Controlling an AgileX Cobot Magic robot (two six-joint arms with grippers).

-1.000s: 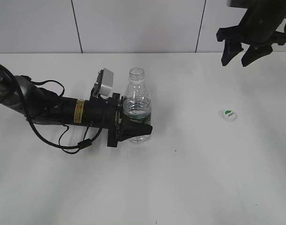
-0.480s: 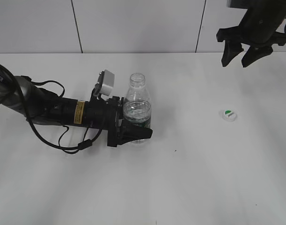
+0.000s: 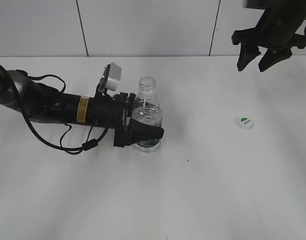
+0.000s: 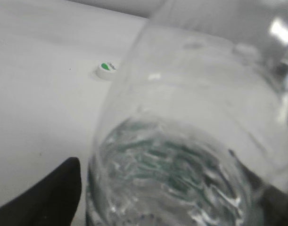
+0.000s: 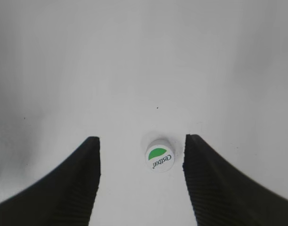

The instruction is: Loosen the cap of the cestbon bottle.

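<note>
The cestbon bottle (image 3: 147, 112) stands upright and uncapped on the white table, clear with a dark green label band low down. My left gripper (image 3: 142, 134) is open around its lower body; the bottle fills the left wrist view (image 4: 191, 141). The cap (image 3: 244, 122), white with a green patch, lies on the table to the right, apart from the bottle. It also shows in the left wrist view (image 4: 106, 69) and the right wrist view (image 5: 159, 155). My right gripper (image 3: 258, 59) hangs open and empty high above the cap (image 5: 141, 183).
The white table (image 3: 203, 190) meets a tiled wall (image 3: 142, 25) at the back. My left arm (image 3: 57, 107) and its cable lie low over the table's left side.
My left gripper has opened wider and risen slightly and the arm has shifted a little. The right gripper and the cap have not moved.
</note>
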